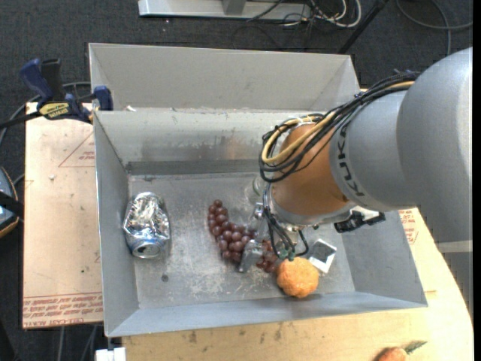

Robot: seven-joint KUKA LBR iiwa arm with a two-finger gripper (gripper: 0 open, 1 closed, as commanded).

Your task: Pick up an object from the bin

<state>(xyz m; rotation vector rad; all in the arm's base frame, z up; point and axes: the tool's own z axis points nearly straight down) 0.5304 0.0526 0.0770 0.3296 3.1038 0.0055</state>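
My gripper (249,260) is low in the bin, right of centre, down at the right end of a bunch of dark red grapes (225,232). The grapes lie on the bin floor and run from the middle toward the gripper, where some are hidden beneath it. An orange, rough-skinned round fruit (298,277) rests just right of the gripper near the front wall. A small black and white square piece (323,254) lies beside it, partly under the arm.
A crushed silver can (146,224) lies at the left of the bin floor, well apart from the grapes. The arm with its orange cover and cables hangs over the right half of the bin.
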